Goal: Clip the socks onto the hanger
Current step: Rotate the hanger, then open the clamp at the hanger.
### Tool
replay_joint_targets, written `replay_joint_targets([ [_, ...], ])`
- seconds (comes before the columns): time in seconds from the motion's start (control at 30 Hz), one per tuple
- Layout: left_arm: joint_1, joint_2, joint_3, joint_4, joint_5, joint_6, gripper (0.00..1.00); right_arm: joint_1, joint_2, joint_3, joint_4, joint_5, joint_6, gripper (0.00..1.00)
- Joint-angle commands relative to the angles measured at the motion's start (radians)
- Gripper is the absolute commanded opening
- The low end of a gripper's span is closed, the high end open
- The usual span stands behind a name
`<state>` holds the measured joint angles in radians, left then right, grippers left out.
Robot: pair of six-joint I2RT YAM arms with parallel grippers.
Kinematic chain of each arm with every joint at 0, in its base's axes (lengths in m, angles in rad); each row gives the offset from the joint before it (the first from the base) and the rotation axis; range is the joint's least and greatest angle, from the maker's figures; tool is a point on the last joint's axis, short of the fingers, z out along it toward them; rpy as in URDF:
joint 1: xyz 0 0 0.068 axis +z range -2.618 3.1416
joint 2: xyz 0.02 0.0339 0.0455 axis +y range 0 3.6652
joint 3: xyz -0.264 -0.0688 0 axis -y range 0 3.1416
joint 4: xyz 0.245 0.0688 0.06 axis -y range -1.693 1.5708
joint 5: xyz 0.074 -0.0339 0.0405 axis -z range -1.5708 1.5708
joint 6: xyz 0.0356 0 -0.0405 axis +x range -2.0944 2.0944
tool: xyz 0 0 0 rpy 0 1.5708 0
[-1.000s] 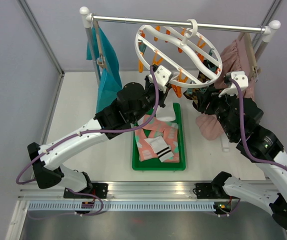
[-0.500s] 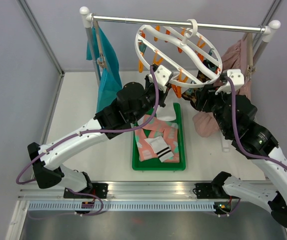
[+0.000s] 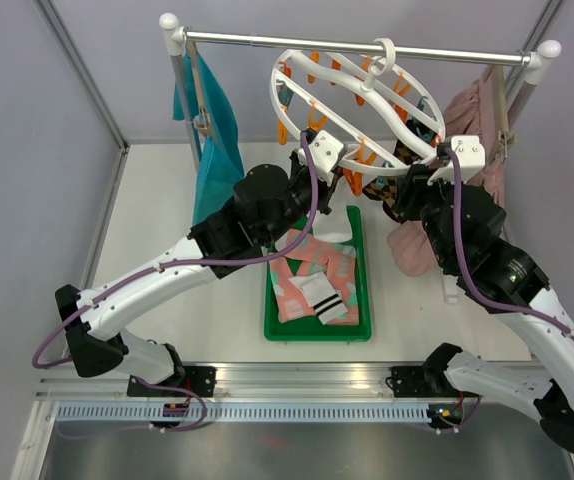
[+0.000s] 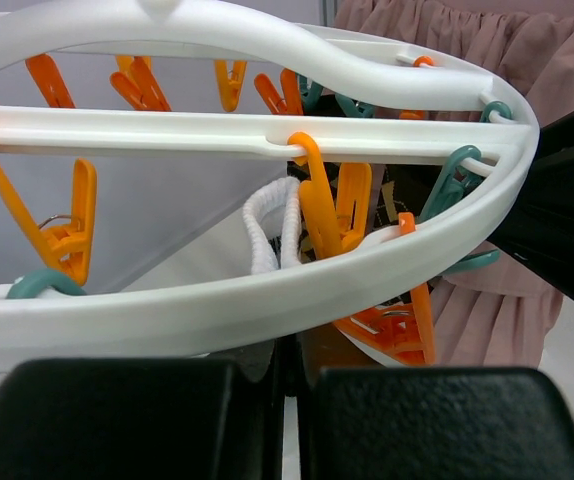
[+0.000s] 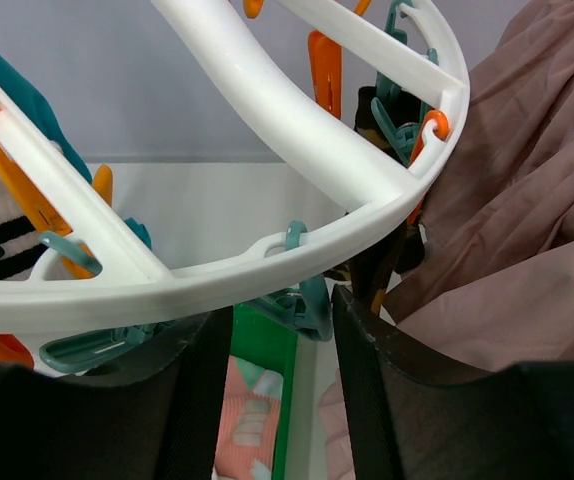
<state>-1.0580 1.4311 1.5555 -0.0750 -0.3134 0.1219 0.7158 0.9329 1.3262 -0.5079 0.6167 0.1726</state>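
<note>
The hanger (image 3: 357, 95), a round white ring with orange and teal clips, hangs from the rail. My left gripper (image 3: 345, 178) sits shut just under its near rim (image 4: 267, 300). Something brown shows past the fingertips; whether it is pinched I cannot tell. A white sock (image 4: 270, 218) hangs beside an orange clip (image 4: 322, 200). My right gripper (image 5: 282, 330) is open under the ring's right rim, with a teal clip (image 5: 307, 300) between its fingers. An argyle sock (image 3: 391, 190) hangs beside it. Pink socks (image 3: 305, 268) and a striped white sock (image 3: 319, 293) lie in the tray.
The green tray (image 3: 317, 332) sits on the table below the ring. A teal garment (image 3: 210, 150) hangs at the rail's left end. A dusty-pink skirt (image 3: 477, 115) hangs at the right, brushing my right arm.
My right arm has shifted only slightly at the ring's right rim, and its jaws have narrowed a little around the teal clip. The left arm has stayed still.
</note>
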Motion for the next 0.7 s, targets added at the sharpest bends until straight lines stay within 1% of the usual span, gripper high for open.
replay_joint_targets([
  [0.0,-0.010,0.009,0.040,0.001,-0.015,0.033,0.02,-0.003,0.010,0.019,0.031,0.032,-0.012,0.50],
  [0.23,-0.010,0.006,0.035,-0.002,-0.015,0.033,0.02,-0.003,0.012,0.021,0.035,0.035,-0.007,0.39],
  [0.3,-0.010,0.006,0.032,-0.002,-0.016,0.035,0.02,-0.003,0.012,0.024,0.032,0.037,-0.007,0.39],
  [0.43,-0.010,0.009,0.032,-0.002,-0.015,0.036,0.02,-0.003,0.014,0.025,0.029,0.029,-0.004,0.49],
  [0.67,-0.010,0.009,0.037,0.001,-0.015,0.042,0.02,-0.003,0.009,0.028,0.034,0.020,-0.010,0.57],
])
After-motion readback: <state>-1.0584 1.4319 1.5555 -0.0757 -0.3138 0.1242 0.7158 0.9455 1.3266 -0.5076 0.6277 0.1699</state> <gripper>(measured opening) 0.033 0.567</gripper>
